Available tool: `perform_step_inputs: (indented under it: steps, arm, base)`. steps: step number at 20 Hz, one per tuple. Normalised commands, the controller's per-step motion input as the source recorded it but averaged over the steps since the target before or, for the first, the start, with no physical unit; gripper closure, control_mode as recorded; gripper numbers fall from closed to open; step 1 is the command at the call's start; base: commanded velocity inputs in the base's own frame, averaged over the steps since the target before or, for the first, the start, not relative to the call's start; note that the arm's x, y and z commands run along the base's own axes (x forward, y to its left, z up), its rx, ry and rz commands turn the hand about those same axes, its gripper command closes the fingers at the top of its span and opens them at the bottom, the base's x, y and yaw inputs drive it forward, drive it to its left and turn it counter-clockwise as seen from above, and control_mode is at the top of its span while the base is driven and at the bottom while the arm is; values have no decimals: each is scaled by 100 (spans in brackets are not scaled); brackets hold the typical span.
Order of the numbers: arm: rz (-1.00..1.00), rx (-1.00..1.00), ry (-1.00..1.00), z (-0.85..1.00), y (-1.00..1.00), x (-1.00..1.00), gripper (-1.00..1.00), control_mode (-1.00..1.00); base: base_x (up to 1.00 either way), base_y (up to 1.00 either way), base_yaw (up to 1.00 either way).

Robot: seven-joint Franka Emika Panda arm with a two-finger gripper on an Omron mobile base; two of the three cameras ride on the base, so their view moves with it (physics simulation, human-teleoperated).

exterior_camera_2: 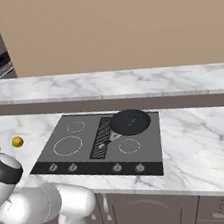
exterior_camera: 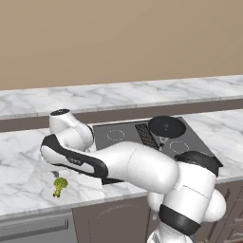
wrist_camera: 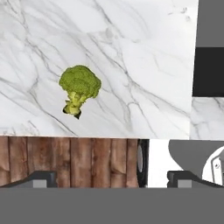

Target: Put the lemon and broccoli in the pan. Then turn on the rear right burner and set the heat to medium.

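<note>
Tool (wrist_camera: 112, 177) above broccoli (wrist_camera: 79, 89), apart.

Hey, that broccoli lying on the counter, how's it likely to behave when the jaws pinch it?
The broccoli lies on its side on the marble counter, so it probably won't roll far. Its bumpy head looks uneven, so it may twist in a pinch. The short stalk seems a firmer but narrower target.
</note>
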Motion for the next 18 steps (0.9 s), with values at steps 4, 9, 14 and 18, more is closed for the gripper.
perform_step_inputs:
  steps: [4, 9, 14, 18]
  arm:
    - [0, 0, 0, -63, 19, 0, -100, -100]
    - [0, 5, 0, -40, 16, 11, -100, -100]
    - [-4, 10, 0, -22, 22, 30, -100, -100]
    - [-8, 6, -1, -2, 19, 34, -100, -100]
  base:
    - [0, 0, 0]
    - [0, 0, 0]
    - [0, 0, 0]
    - [0, 0, 0]
